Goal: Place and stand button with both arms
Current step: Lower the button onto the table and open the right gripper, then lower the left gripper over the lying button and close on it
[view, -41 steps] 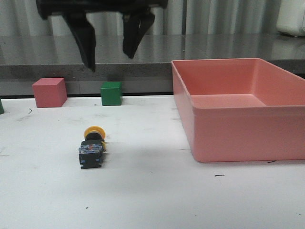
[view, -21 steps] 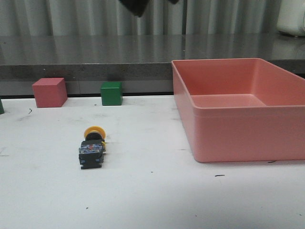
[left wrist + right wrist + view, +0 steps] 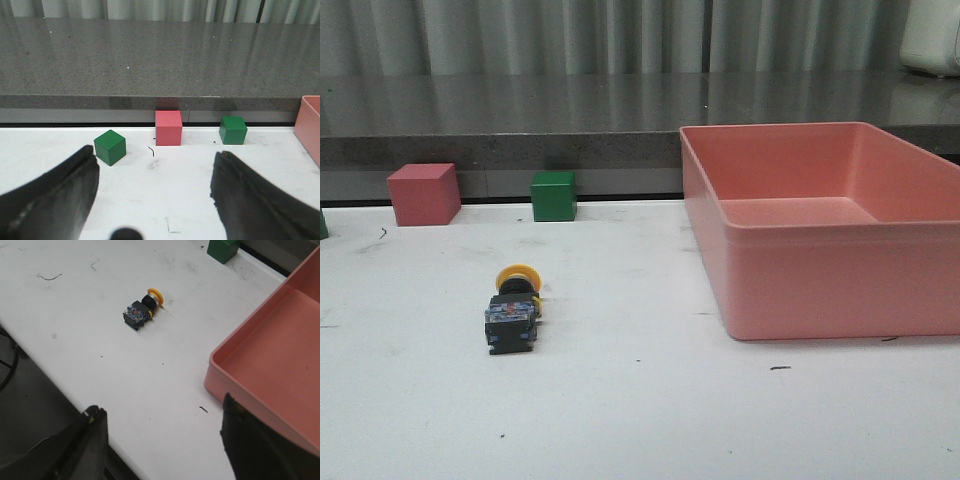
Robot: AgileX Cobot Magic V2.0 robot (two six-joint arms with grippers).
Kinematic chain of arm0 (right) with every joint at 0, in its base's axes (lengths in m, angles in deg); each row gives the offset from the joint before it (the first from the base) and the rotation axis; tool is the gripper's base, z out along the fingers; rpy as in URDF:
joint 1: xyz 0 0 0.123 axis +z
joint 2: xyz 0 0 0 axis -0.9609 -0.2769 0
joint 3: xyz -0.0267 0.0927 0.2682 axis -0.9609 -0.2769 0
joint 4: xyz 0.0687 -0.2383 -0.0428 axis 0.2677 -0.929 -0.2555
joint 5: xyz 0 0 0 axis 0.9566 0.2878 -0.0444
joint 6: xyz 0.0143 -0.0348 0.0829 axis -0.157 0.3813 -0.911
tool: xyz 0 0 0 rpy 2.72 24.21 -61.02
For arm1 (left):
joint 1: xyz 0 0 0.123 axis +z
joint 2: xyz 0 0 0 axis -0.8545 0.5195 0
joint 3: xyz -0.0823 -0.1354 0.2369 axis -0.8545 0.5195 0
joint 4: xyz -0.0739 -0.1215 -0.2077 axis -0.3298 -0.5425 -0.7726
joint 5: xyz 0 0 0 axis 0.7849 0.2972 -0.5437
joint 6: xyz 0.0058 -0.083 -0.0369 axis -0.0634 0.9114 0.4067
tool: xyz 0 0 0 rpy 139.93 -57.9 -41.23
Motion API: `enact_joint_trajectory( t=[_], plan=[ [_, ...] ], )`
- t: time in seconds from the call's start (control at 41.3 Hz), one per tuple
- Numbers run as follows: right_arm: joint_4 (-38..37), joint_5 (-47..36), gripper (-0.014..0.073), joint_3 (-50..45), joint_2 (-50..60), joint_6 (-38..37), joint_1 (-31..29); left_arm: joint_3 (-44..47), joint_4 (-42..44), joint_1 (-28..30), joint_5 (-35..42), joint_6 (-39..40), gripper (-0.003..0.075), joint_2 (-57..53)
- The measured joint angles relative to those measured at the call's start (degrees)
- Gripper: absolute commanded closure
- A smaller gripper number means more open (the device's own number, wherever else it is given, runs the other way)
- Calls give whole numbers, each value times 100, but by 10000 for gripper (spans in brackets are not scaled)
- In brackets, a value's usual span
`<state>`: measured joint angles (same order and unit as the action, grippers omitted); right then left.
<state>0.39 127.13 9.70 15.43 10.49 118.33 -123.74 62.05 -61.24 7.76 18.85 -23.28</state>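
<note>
A pink bin (image 3: pixel 825 225) sits on the right side of the white table (image 3: pixel 640 420), reaching toward the far edge; what shows of its inside is bare floor and walls. In the right wrist view its near corner (image 3: pixel 270 370) shows the same bare floor.

The button (image 3: pixel 515 305) lies on its side on the left half of the table, about midway between the near and far edges, well apart from the bin. Its yellow cap points toward the far edge and its black-blue blocky base toward the near edge, with the black neck between. From the right wrist camera it (image 3: pixel 141 311) lies alone on the white top.

Along the far edge stand a pink cube (image 3: pixel 423 193) and a green cube (image 3: pixel 554 195); the left wrist view shows a second green cube (image 3: pixel 110 147) further left.

The left gripper (image 3: pixel 155 195) has its jaws spread wide, holding nothing. The right gripper (image 3: pixel 162 440) is likewise spread, hanging above the table's near edge.
</note>
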Motion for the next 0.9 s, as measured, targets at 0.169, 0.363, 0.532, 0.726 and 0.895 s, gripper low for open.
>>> enact_joint_trajectory(
  t=[0.169, 0.363, 0.532, 0.726, 0.895],
  plan=[
    [0, 65, 85, -390, 843, 0, 0, 0, 0, 0, 0, 0, 246, 0],
    [0, 197, 85, -528, 1389, 0, 0, 0, 0, 0, 0, 0, 247, 0],
    [0, 224, 85, -530, 1468, 0, 0, 0, 0, 0, 0, 0, 247, 0],
    [0, 334, 85, -540, 1468, 8, 0, 0, -65, 0, 0, 0, 246, 0],
    [0, 344, 85, -540, 1468, 8, 0, -107, -149, -34, -107, 0, 246, 8]
  ],
)
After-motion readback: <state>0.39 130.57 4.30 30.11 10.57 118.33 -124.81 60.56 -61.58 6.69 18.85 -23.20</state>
